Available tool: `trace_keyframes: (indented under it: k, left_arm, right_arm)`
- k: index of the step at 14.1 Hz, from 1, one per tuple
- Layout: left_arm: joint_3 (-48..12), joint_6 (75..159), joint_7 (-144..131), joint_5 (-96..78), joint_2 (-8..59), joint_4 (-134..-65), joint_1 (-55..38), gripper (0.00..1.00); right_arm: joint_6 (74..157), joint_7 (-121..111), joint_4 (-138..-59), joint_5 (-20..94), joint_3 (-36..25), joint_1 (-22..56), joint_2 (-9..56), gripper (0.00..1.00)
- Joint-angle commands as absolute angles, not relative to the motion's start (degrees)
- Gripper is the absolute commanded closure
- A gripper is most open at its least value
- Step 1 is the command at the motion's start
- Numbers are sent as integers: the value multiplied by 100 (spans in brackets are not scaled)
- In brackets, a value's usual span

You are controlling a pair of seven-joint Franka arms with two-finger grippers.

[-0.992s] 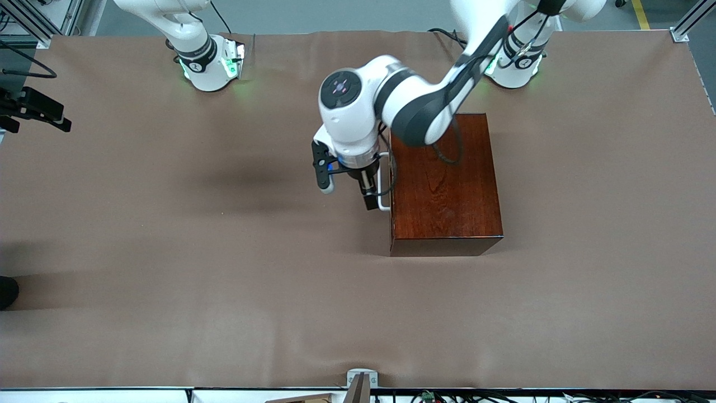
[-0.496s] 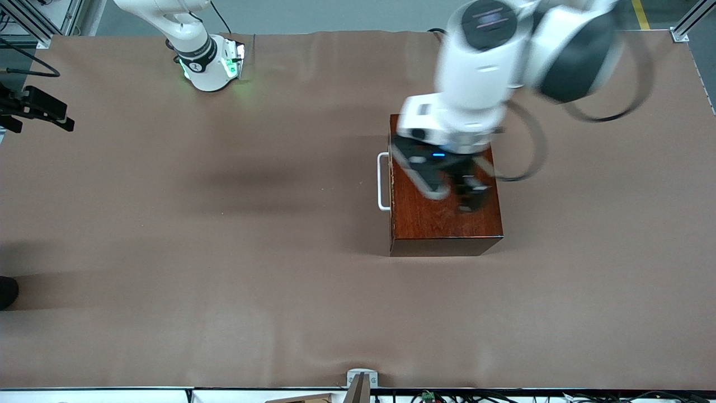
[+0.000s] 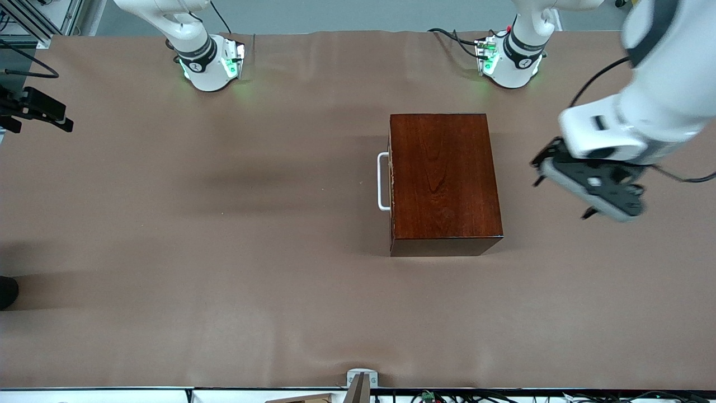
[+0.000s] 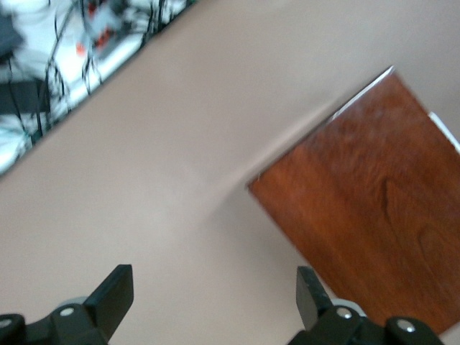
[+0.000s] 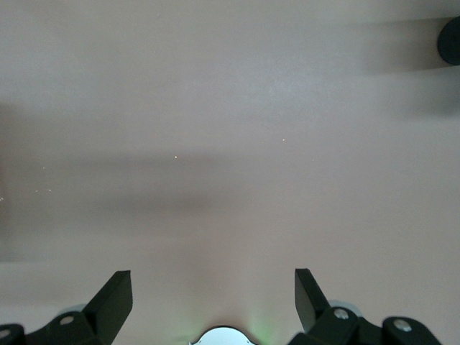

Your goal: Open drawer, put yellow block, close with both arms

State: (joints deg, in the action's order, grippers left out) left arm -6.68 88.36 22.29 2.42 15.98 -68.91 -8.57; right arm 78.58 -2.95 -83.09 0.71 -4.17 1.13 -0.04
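Observation:
The dark reddish-brown box stands mid-table with the drawer pushed in; only its white handle sticks out toward the right arm's end. The box also shows in the left wrist view. The yellow block is out of view. My left gripper is open and empty, up over bare table beside the box toward the left arm's end; its hand shows in the front view. My right gripper is open and empty over bare table; in the front view that arm's base and black gripper show.
A brown cloth covers the table. The right gripper's black fingers show at the front view's edge by the right arm's end. A dark round object shows at the rim of the right wrist view.
My left arm has swung from the drawer handle, over the top of the box, out to the table at the left arm's end. The drawer stays shut. The right arm has not moved.

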Motion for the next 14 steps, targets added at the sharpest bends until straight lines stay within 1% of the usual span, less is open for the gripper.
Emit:
trace_keyframes:
  k: [1, 5, 8, 12, 14]
  left_arm:
    - [-712, 8474, 1384, 158, 1362, -7137, -590, 0]
    - [-712, 8394, 118, 123, 1143, -7365, -379, 0]
    - [-712, 8402, -780, 106, 906, -7698, -238, 0]
    - [-756, 8578, -782, -25, 572, -8190, 210, 0]
    - [-738, 8587, -747, -132, 475, -8305, 272, 0]
  right_arm:
    - [7893, -237, -8279, 79, -387, 53, 70, 0]
    - [8041, -246, -8393, 70, -396, -26, 70, 0]
    - [8068, -246, -8578, 53, -387, -8, 44, 0]
    - [8068, -237, -8578, 70, -387, -62, 44, 0]
    - [8068, -237, -8552, 79, -387, -79, 44, 0]
